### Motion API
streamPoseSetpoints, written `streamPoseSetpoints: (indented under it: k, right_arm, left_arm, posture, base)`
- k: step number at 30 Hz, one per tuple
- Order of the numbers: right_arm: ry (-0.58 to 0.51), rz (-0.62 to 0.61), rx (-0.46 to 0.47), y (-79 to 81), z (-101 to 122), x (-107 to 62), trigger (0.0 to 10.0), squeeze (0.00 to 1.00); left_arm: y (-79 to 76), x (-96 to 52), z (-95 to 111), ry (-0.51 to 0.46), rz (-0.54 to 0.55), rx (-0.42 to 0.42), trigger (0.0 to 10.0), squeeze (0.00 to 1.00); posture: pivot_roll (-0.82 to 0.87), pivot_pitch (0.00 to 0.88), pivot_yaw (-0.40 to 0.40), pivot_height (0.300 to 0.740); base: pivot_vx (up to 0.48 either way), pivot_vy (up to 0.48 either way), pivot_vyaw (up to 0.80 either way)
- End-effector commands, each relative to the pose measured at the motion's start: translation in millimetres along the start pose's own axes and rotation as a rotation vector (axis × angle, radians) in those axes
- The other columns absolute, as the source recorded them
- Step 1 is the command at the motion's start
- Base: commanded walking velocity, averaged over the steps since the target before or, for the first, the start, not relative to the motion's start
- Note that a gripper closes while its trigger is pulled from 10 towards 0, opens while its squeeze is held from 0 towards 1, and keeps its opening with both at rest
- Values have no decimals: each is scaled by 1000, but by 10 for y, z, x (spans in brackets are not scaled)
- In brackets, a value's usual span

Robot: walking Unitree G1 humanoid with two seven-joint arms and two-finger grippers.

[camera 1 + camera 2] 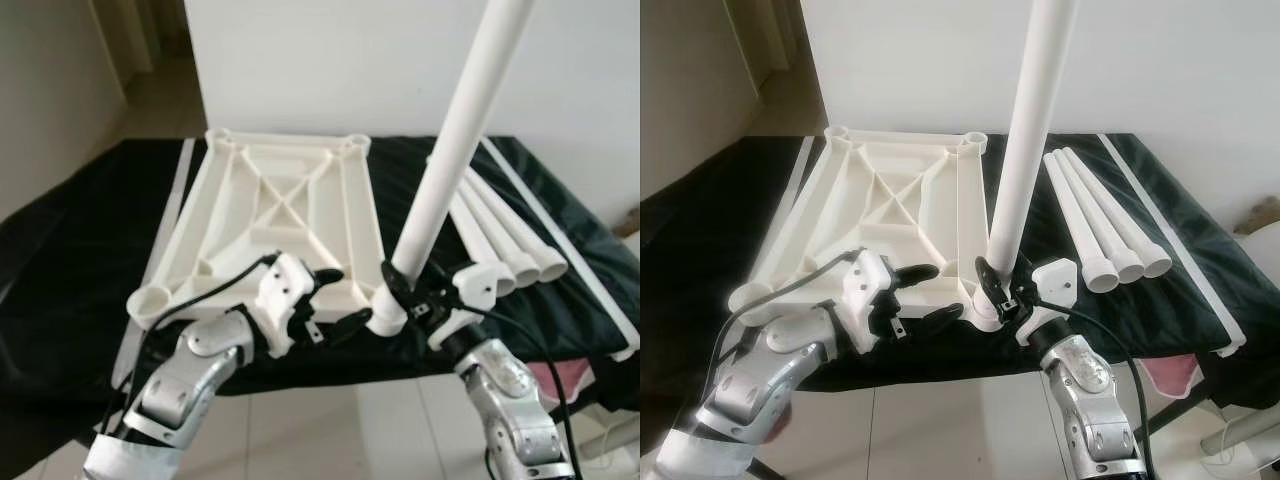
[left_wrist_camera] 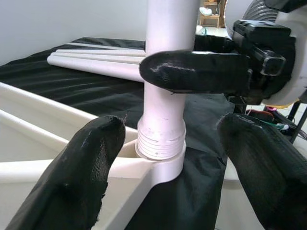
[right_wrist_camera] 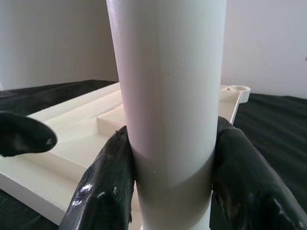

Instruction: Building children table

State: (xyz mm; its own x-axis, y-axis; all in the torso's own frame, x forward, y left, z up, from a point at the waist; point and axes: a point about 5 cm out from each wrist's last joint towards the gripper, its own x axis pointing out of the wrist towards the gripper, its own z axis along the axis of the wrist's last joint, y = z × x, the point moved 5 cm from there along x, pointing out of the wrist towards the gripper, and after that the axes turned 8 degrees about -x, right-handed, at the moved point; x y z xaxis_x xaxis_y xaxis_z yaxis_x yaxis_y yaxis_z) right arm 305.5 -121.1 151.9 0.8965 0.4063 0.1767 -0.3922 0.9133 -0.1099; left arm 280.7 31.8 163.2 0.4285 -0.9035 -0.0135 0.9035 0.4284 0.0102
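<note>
Upturned white plastic tabletop (image 1: pixel 270 210) is lying on the black-draped bench (image 1: pixel 80 260). Right gripper (image 1: pixel 992 290) jaws are pinching the upright white tubular leg (image 1: pixel 1025 150), seated in the tabletop's near-right corner socket (threads visible). Left gripper (image 1: pixel 335 300) jaws are spread beside it. Three spare white legs (image 1: pixel 1100 220) are resting toward the bench's right edge.

— What colours do you see on the bench?
— You see a cream-white tabletop (image 1: pixel 275 215) and white legs (image 1: pixel 1102 225) on a black cloth (image 1: pixel 80 260) edged with pale stripes.
— And the arms?
— Silver, with black fingers (image 2: pixel 192 72) and white wrist housings.
</note>
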Motion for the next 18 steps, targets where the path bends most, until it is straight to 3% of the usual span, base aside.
streamPoseSetpoints:
  k: [1,13,18]
  right_arm:
    - [209,-84,127,-76,-473,-145,10000,0]
    - [307,-118,289,-60,-606,-169,10000,0]
    - [325,-122,301,-80,-606,-159,10000,0]
  left_arm:
    - [0,-13,-9,8,-11,9,10000,0]
    - [-8,-16,-8,7,-9,6,10000,0]
    - [-12,-20,-7,8,-9,7,10000,0]
  posture:
    - [-33,26,-13,740]
    - [-30,32,-14,740]
    - [-29,33,-15,740]
  base:
    - [0,0,0]
    - [0,0,0]
    - [0,0,0]
